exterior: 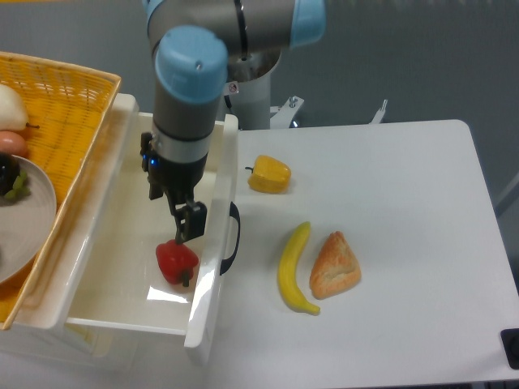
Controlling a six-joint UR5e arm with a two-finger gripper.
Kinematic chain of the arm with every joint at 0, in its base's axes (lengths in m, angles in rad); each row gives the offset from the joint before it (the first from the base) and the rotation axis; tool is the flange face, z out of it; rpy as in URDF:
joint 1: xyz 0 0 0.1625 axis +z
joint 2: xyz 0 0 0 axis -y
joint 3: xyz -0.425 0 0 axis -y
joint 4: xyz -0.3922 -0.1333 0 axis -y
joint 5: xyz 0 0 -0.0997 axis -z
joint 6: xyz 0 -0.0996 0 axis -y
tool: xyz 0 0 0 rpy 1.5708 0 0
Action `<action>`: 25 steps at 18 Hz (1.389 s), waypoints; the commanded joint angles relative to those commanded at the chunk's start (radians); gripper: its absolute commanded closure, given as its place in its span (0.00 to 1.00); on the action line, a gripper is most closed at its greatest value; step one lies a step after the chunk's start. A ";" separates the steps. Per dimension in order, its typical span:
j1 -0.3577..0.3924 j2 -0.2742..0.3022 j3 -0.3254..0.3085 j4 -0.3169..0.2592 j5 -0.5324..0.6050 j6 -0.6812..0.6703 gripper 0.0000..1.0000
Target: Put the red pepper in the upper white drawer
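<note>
Pepper position: the red pepper (176,260) lay on the floor of the upper white drawer (122,275), close to the front wall and toward the right-hand part of the drawer, its dark stem pointing toward the front. The drawer stood pulled out, black curved handle (232,239) on its front panel facing the desk (405,243).

The pincer (187,224) hung just above the pepper, apart from it, holding nothing; its fingers looked released, though the gap between them was hard to make out from this angle. The arm's wrist and blue-capped joint (190,61) stood over the rear half of the drawer and hid part of the back wall.

Surroundings: a yellow wicker basket (69,121) sat against the drawer's left wall, with a grey plate (24,219) and some produce inside it, only partly in view. On the desk, right of the drawer: a yellow bell pepper (269,174) near the drawer front, a banana (293,269) below it, and a wedge of bread (334,266) just beside the banana. Nothing lay between pepper and pincer.
</note>
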 joint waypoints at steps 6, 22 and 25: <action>0.064 0.018 0.020 0.002 -0.037 -0.029 0.01; 0.382 -0.049 0.012 0.024 0.079 -0.044 0.00; 0.411 -0.084 -0.032 0.090 0.127 -0.045 0.00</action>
